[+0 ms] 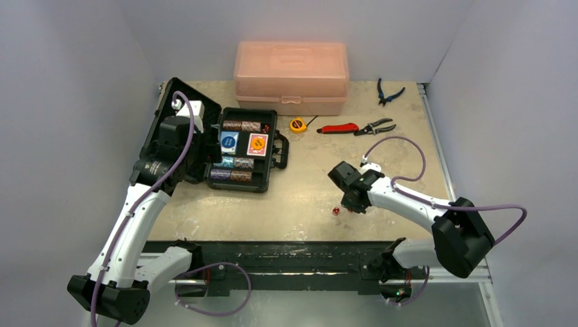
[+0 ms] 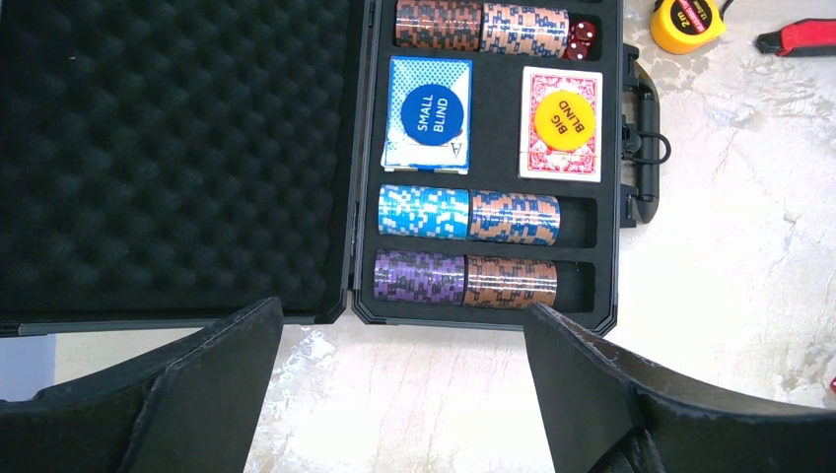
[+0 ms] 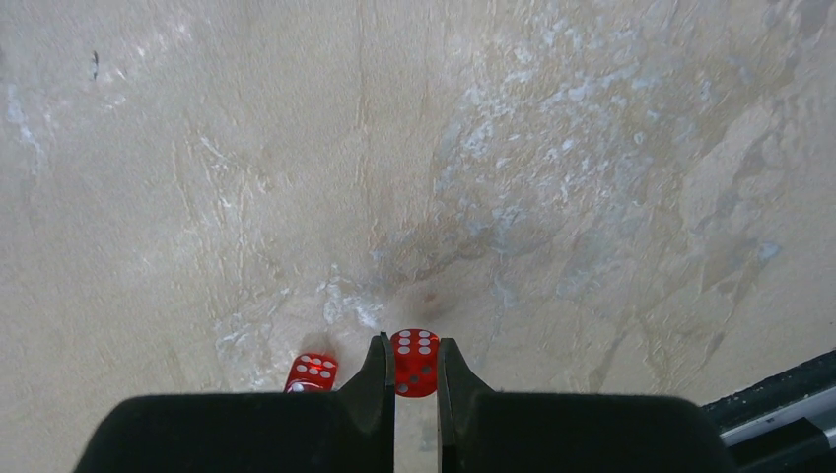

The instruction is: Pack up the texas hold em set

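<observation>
Nearest, at the lower middle of the right wrist view, the right end effector (image 3: pixel 415 357) is clenched on a red die (image 3: pixel 415 367) at the worktop (image 3: pixel 493 148). A second red die (image 3: pixel 313 372) lies just beside it to the left.

Farther back, in the left half of the top view, the open black briefcase (image 2: pixel 608 148) lies flat with its foam-lined lid (image 2: pixel 177 148) folded out to the left. The left end effector (image 2: pixel 399 320) hangs above its near edge, released, fingers spread wide and holding nothing. Inside are rows of chip stacks (image 2: pixel 463 281), a blue deck (image 2: pixel 426 148) under a "small blind" disc (image 2: pixel 432 110), and a red deck (image 2: pixel 560 163) under a "big blind" disc (image 2: pixel 565 118).

Beyond the case lie a yellow tape measure (image 2: pixel 687 22) and pliers (image 1: pixel 375 127). A pink plastic box (image 1: pixel 292 75) stands at the upper middle.
</observation>
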`<state>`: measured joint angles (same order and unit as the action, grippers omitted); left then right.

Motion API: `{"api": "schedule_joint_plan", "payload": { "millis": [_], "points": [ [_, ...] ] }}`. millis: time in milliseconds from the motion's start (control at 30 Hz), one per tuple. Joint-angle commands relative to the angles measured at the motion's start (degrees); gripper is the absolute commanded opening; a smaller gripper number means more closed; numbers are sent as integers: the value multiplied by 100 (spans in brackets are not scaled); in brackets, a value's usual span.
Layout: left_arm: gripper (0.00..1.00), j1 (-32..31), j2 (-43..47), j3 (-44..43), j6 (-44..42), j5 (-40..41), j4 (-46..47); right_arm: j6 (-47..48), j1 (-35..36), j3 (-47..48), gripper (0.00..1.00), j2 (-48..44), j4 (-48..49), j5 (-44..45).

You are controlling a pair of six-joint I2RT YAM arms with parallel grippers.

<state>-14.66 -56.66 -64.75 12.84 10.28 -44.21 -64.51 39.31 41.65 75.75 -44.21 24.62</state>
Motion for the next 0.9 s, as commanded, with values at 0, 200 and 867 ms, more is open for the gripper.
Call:
{"api": "schedule_joint_plan", "payload": {
  "millis": [0,200,867],
  "points": [
    [92,-20,41,-2,-36,-62,190,-89,-6,410,0,-16,-413,650],
    [92,-20,50,-2,-33,-45,189,-54,-13,673,0,-57,-598,969],
    [92,-20,58,6,-32,0,176,651,-14,1459,0,-179,-368,1303]
  ]
}}
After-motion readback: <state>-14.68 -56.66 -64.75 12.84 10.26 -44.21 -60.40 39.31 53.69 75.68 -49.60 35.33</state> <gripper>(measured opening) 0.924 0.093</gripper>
